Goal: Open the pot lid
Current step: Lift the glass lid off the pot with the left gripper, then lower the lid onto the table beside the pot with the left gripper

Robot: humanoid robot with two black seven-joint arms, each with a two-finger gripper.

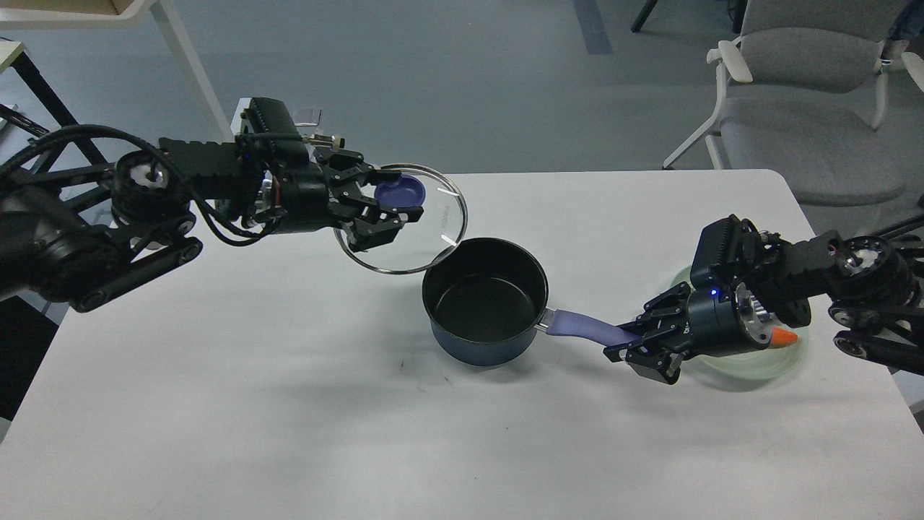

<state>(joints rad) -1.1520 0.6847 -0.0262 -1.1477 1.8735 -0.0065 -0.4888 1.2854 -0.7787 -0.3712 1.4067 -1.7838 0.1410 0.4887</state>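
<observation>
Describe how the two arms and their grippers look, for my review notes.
Both arms are black, built from chunky round joints and slotted links. The left gripper has angular black skeletal jaws, loose black cables looping behind it and a boxy module on top. The right gripper matches it, with a small blue light and a silver metal wrist ring.

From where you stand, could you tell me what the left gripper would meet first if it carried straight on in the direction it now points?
The left gripper, shut on the lid by its knob, points right and slightly toward the open pot. The lid's lower rim would probably meet the pot's rim first, though depth is unclear; it may pass above.
</observation>
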